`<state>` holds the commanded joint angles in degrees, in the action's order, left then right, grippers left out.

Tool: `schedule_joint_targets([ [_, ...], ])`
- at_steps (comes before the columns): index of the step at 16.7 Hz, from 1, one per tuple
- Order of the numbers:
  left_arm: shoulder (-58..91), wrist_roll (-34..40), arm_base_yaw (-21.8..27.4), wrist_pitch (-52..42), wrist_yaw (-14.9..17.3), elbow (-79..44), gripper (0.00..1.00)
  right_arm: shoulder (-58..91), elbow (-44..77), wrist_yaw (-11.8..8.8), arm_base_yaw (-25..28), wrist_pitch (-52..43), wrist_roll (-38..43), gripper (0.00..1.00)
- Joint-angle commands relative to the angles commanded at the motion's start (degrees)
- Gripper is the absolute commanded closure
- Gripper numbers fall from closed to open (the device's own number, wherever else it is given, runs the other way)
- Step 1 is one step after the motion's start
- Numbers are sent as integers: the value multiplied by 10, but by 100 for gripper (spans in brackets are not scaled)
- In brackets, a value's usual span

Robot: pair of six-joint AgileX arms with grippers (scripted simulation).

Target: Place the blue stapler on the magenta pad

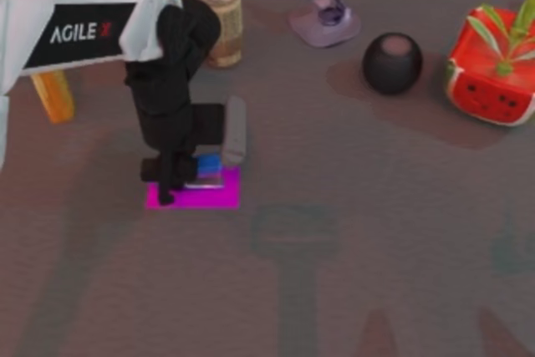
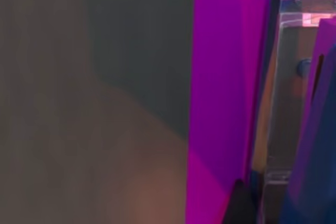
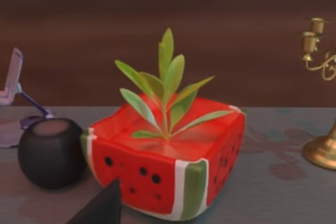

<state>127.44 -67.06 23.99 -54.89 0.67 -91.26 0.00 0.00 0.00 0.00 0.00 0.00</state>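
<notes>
The blue stapler (image 1: pixel 211 170) lies on the magenta pad (image 1: pixel 219 197) beneath the left end effector (image 1: pixel 180 177) (grip state unclear).

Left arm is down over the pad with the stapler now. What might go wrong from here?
1. The left gripper hides most of the stapler, so whether it lies flat on the pad cannot be confirmed; releasing could tip it.
2. The stapler shows near the pad's far edge, so it might overhang or slide off.
3. Lifting away, the arm could brush the cork-coloured cylinder just behind it.
</notes>
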Motion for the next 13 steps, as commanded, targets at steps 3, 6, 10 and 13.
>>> schedule_joint_targets([
  [3, 0, 0, 0, 0, 0, 0, 32, 0, 0, 0, 0, 0, 0, 0],
  [6, 0, 0, 0, 0, 0, 0, 10, 0, 0, 0, 0, 0, 0, 0],
  [10, 0, 0, 0, 0, 0, 0, 0, 0, 0, 0, 0, 0, 0, 0],
  [13, 0, 0, 0, 0, 0, 0, 0, 0, 0, 0, 0, 0, 0, 0],
])
